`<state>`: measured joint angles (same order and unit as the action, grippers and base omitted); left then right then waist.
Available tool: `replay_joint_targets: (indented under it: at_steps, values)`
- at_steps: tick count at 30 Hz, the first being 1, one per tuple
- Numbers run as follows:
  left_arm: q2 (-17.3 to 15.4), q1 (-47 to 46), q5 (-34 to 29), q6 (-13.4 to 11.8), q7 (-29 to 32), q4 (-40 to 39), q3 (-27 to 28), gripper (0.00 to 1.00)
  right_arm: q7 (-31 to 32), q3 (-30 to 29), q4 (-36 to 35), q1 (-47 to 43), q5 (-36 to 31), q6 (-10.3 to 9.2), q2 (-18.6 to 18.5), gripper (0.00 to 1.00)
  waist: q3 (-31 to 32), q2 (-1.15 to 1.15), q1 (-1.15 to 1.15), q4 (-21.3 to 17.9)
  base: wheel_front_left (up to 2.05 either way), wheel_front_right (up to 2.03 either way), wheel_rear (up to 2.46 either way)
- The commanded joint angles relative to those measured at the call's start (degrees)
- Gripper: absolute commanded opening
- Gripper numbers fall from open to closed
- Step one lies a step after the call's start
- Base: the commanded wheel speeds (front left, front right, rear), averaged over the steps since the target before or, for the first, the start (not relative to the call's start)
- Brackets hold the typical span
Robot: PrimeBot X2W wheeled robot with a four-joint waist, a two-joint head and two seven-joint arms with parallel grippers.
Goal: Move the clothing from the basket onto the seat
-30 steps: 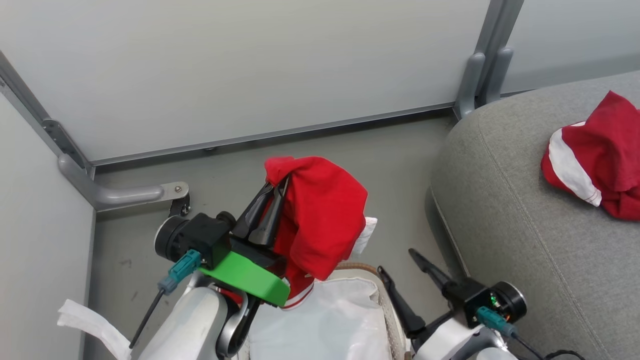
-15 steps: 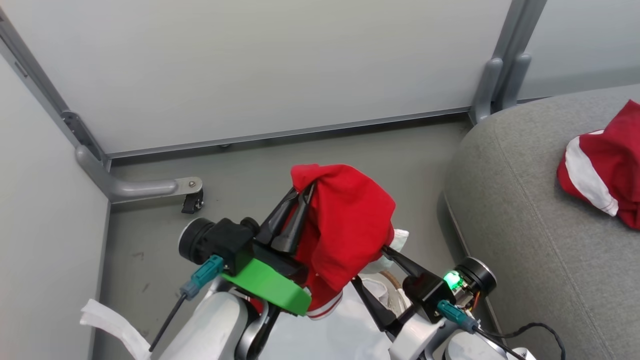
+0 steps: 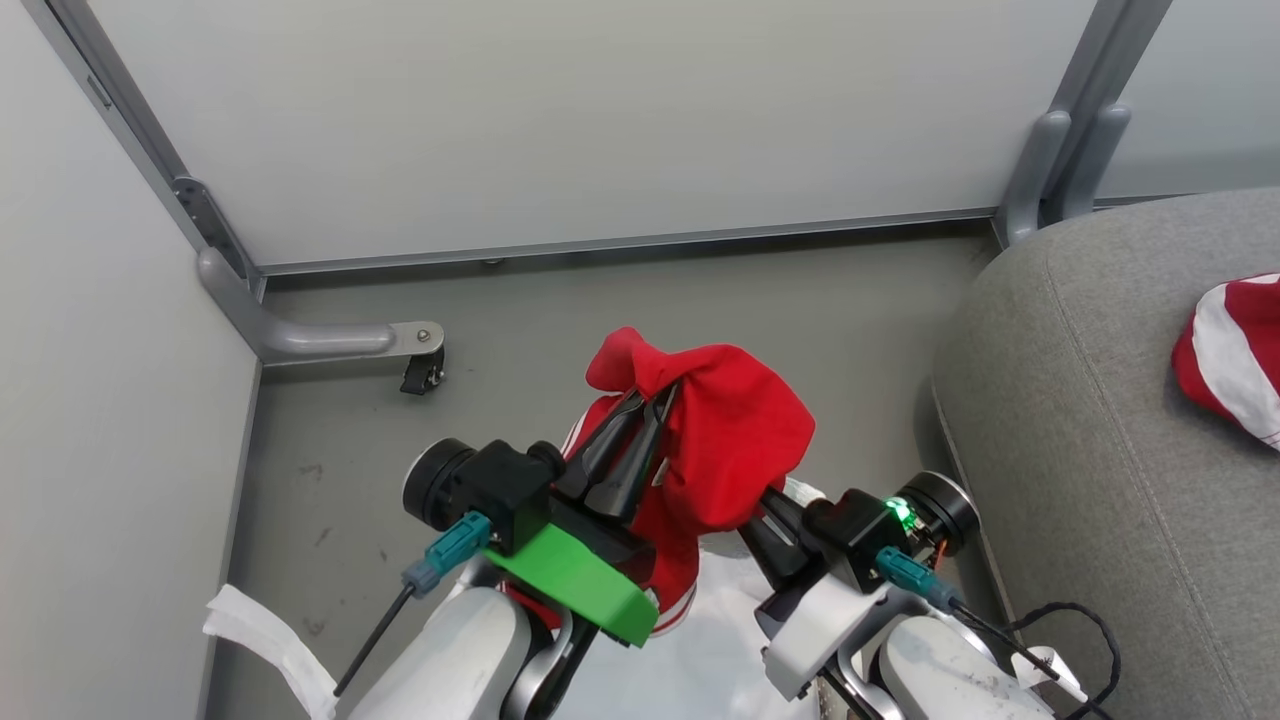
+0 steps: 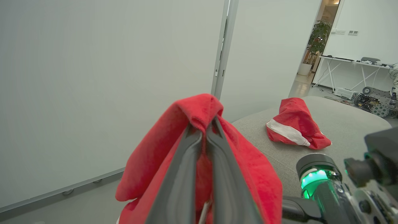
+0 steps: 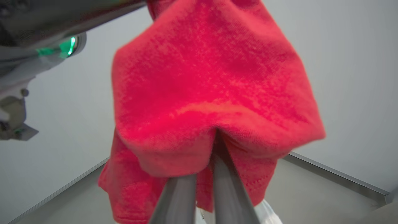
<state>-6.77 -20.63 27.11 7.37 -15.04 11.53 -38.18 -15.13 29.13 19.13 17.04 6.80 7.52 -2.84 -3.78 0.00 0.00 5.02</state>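
Mid-transfer: my left tool point(image 3: 652, 402) pinches the red garment point(image 3: 740, 440) aloft, and my right tool point(image 5: 214, 146) is nipped onto its lower fold. Next: swing it over the grey seat point(image 3: 1080, 420), release.

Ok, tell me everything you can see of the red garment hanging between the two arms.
The held garment is soft, bright red, fleecy-looking fabric, bunched and crumpled, with thin white striped trim at its lower hem. It hangs in the air above the white cloth liner, left of the seat and clear of it. The left gripper is shut on a fold at its top; the right gripper is shut on a fold of its lower side.
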Motion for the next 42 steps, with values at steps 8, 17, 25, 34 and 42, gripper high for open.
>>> replay_joint_targets:
  at_steps: [8,17,25,34,42]
  values:
    - [-0.22,-0.30,-0.34,0.19,-0.20,0.81,1.37,1.00,-0.03,-1.43,-1.09,-0.43,1.96,-0.06,-0.21,0.00,-0.66,0.00,0.00,-1.15,0.00,0.00,0.00]
    - [-1.05,1.75,-1.09,0.19,-0.13,2.44,3.85,1.00,-0.05,-3.12,-4.72,-1.85,3.07,-0.06,-0.19,0.00,-1.01,0.00,0.00,-8.49,0.00,0.00,0.00]
    - [-2.11,3.28,-1.74,0.19,-0.13,3.06,5.38,1.00,-0.07,-4.95,-6.74,-3.09,3.75,-0.06,-0.15,0.00,-1.90,0.00,0.00,-19.47,0.00,0.00,0.00]
    - [-3.32,4.34,-3.44,0.19,-0.13,2.57,7.44,1.00,-0.07,-7.05,-9.22,-2.36,3.32,-0.06,-0.13,0.00,-4.72,0.00,0.00,-30.51,0.00,0.00,0.00]
    - [-4.93,4.03,-4.02,0.19,-0.13,2.72,7.52,1.00,-0.07,-10.77,-12.22,4.35,-0.03,-0.06,-0.05,0.00,-8.76,0.00,0.00,-34.84,0.00,0.00,0.00]
